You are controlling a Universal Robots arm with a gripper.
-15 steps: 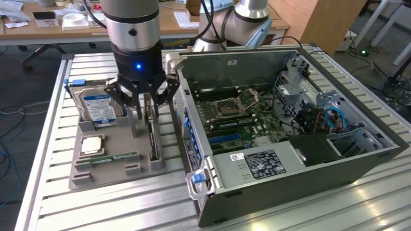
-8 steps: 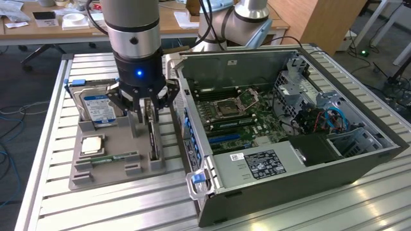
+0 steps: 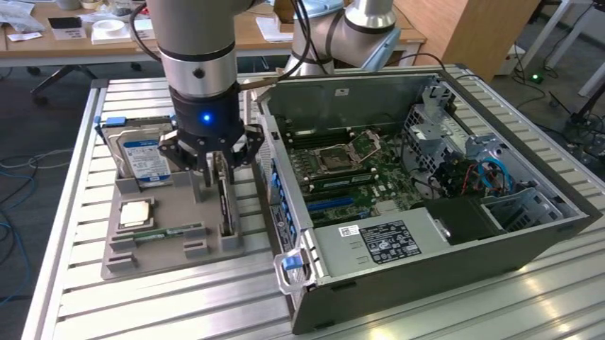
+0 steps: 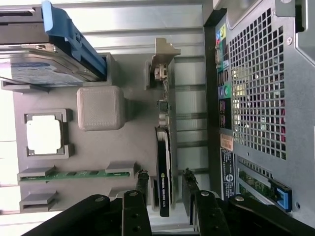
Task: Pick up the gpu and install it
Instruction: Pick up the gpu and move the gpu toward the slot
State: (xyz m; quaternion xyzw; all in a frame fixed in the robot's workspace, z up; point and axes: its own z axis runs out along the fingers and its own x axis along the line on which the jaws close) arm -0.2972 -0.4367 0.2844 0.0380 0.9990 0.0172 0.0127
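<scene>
End effector (image 4: 165,174) part open, astride upright gpu (image 4: 164,147), slim gaps either side, tray (image 4: 130,147) beside computer case (image 4: 256,98)

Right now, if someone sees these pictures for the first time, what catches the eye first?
The open computer case on the exterior view's right draws the eye first. Next comes the arm's gripper, open, straddling the graphics card that stands on edge in the gray tray near a blue-labelled hard drive.
</scene>
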